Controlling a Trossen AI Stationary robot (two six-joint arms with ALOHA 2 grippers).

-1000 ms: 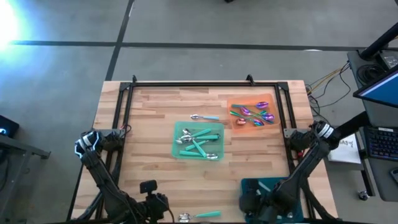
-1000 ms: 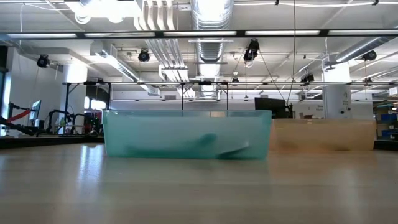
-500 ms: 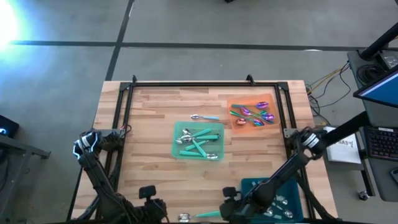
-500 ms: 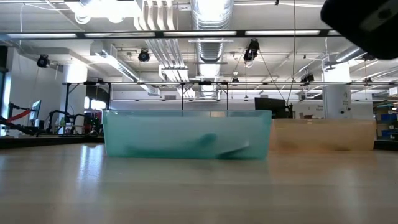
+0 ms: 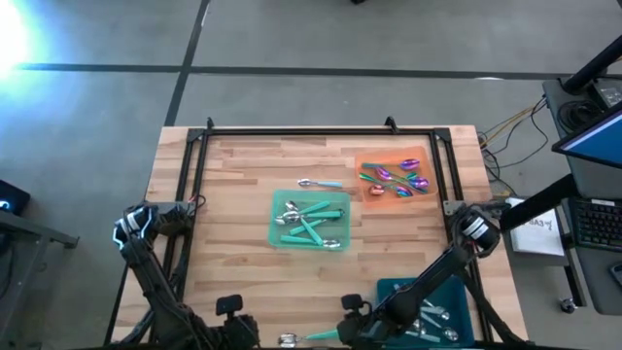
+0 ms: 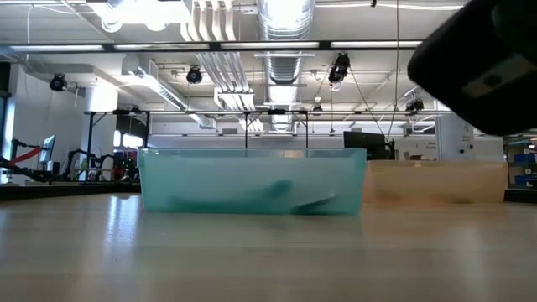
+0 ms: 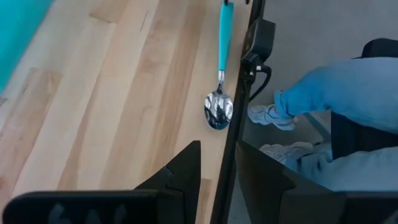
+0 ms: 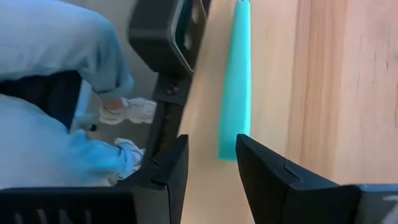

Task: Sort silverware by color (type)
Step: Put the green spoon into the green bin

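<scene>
The left hand (image 5: 233, 316) waits at the worktop's (image 5: 233, 194) near edge, its fingers slightly parted and holding nothing. Just right of it, a teal-handled silver spoon (image 5: 309, 337) lies along that near edge beside the black frame rail. The right hand (image 5: 352, 326) hovers over the spoon's handle (image 8: 236, 74), fingers apart, gripping nothing. Mid-worktop, the green tray (image 5: 309, 220) holds teal-handled silverware, one loose spoon (image 5: 319, 183) just beyond it. Farther right, the orange tray (image 5: 397, 178) holds iridescent pieces; the dark teal tray (image 5: 449, 309) sits near-right. Bare wood lies open between.
</scene>
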